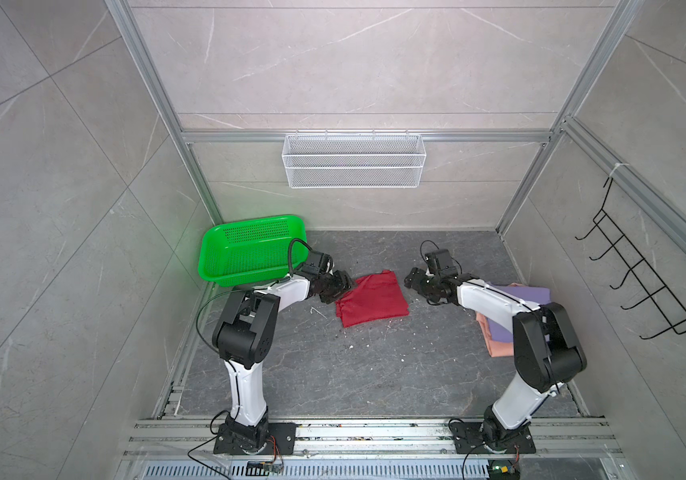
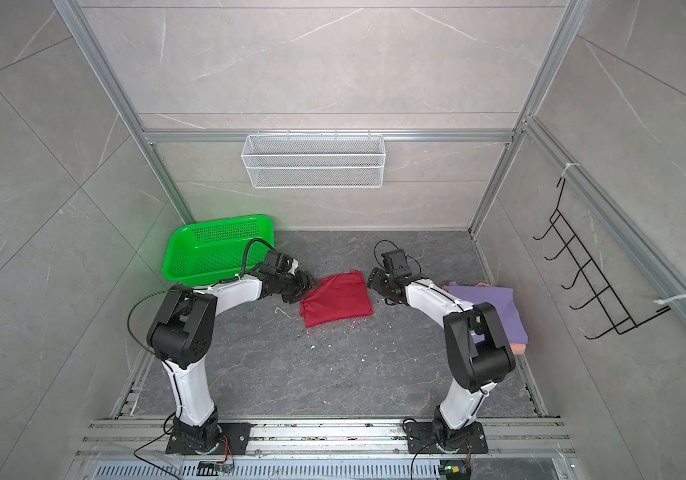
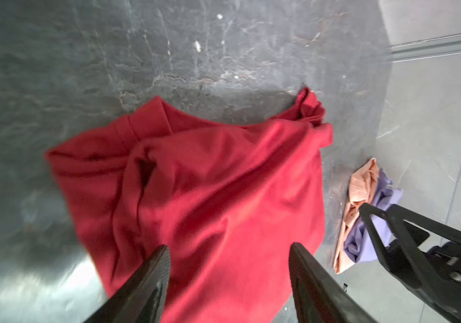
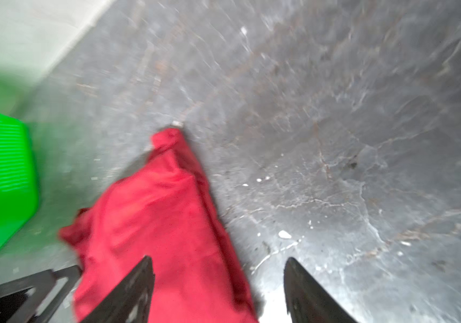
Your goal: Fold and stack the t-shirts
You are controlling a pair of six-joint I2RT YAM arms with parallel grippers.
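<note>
Shirts lie in two places on the dark grey marbled counter [image 1: 374, 374]. The dark red shirt [image 1: 372, 299] sits near the middle, folded into a rough rectangle with rumpled edges and a bunched corner at its far side; both top views show it flat on the surface [image 2: 339, 299]. At the right side, partly hidden behind the right arm, the lavender shirt [image 1: 534, 294] lies on top of the salmon shirt [image 1: 499, 348], whose edge sticks out at the near side and again a little at the far side. This pile is well apart from the red one.

The left tool [image 1: 339, 286] is at the left edge of the dark red shirt, low over it; whether it touches the cloth I cannot tell. In the left wrist view its fingers [image 3: 151, 274] stand wide apart with only the red cloth [image 3: 209, 195] beyond them, nothing pinched. The right tool [image 1: 411, 279] is just beside the shirt's right edge, pointing toward it. In the right wrist view, which is blurred, its fingers [image 4: 134, 282] are also spread, one over the red cloth [image 4: 162, 223] and one over bare counter, gripping nothing.

A green basket [image 1: 250, 226] stands at the far left, behind the left arm's wrist.
</note>
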